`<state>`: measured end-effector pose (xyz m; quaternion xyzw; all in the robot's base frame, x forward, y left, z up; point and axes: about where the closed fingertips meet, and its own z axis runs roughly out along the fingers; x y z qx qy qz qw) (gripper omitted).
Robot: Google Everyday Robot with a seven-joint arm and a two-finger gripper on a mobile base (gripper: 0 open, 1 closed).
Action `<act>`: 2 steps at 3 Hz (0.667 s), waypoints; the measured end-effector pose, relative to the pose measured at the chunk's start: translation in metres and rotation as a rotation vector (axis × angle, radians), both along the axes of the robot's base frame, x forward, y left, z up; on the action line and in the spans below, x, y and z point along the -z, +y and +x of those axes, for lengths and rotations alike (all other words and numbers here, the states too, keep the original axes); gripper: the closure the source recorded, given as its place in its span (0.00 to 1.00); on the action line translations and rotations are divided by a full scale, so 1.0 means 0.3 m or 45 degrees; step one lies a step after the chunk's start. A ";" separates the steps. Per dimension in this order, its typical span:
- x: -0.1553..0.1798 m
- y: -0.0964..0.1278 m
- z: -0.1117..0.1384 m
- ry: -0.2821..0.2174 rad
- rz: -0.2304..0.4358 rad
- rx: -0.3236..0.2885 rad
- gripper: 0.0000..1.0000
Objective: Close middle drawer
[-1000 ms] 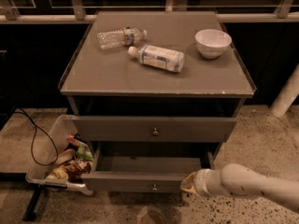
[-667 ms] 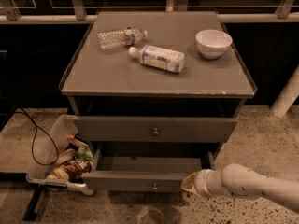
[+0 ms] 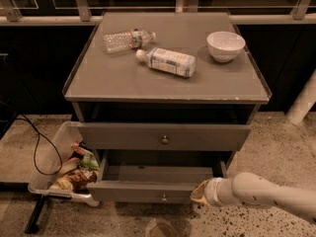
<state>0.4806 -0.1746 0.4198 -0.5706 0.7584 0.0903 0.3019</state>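
Your end effector (image 3: 199, 193), grip state you couldn't tell, had the middle drawer (image 3: 148, 190) front just to its left. That drawer stood pulled out, closing not yet done.

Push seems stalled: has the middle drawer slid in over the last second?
No: middle drawer unchanged against the top drawer; gripper at its right end.
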 end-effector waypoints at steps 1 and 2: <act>-0.009 -0.006 0.060 -0.038 0.005 0.022 0.11; -0.010 -0.006 0.050 -0.038 0.005 0.022 0.16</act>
